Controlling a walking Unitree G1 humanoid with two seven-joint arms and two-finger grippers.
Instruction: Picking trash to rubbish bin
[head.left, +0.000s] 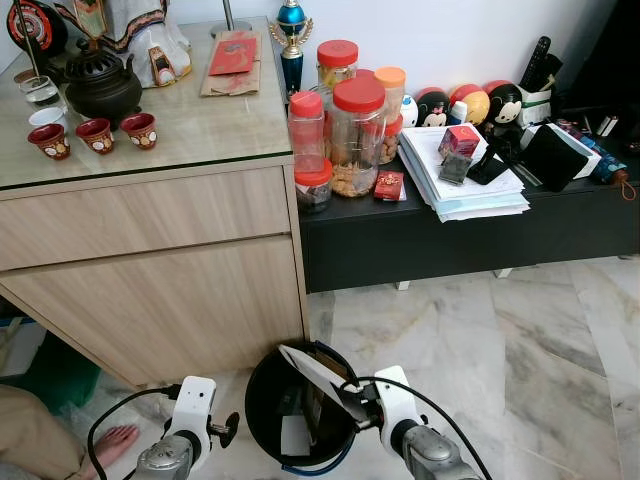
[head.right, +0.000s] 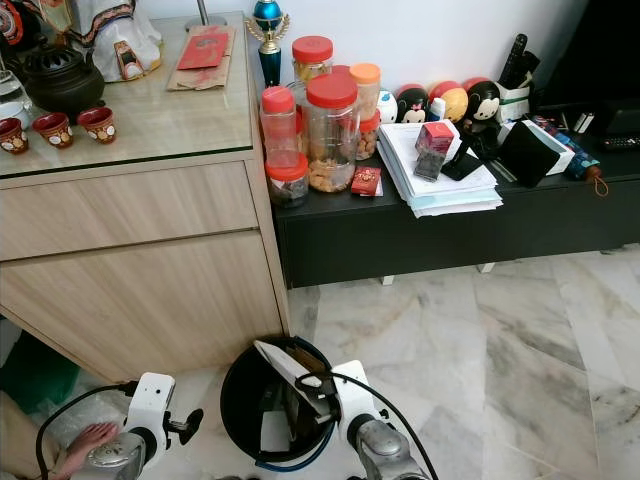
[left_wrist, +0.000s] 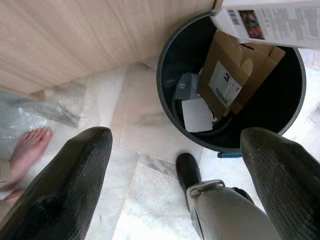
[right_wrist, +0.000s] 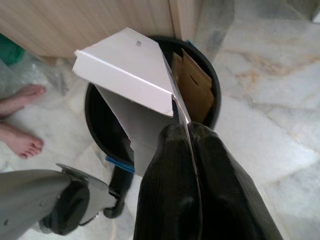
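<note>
A black round rubbish bin (head.left: 256, 400) stands on the marble floor beside the wooden cabinet. My right gripper (right_wrist: 186, 129) is shut on the thin edge of a white carton (right_wrist: 125, 65), which hangs tilted over the bin's mouth (head.left: 312, 370). Inside the bin lie a brown cardboard piece (left_wrist: 235, 75) and white paper scraps (left_wrist: 197, 114). My left gripper (left_wrist: 175, 137) hovers low to the left of the bin (left_wrist: 165, 95), open and holding nothing, its fingers (left_wrist: 75, 185) spread wide.
A person's bare foot (head.left: 112, 444) rests on the floor at the left, near crumpled bubble wrap (left_wrist: 35, 115). The wooden cabinet (head.left: 150, 290) rises right behind the bin. A black low shelf (head.left: 450, 240) with jars and papers runs to the right.
</note>
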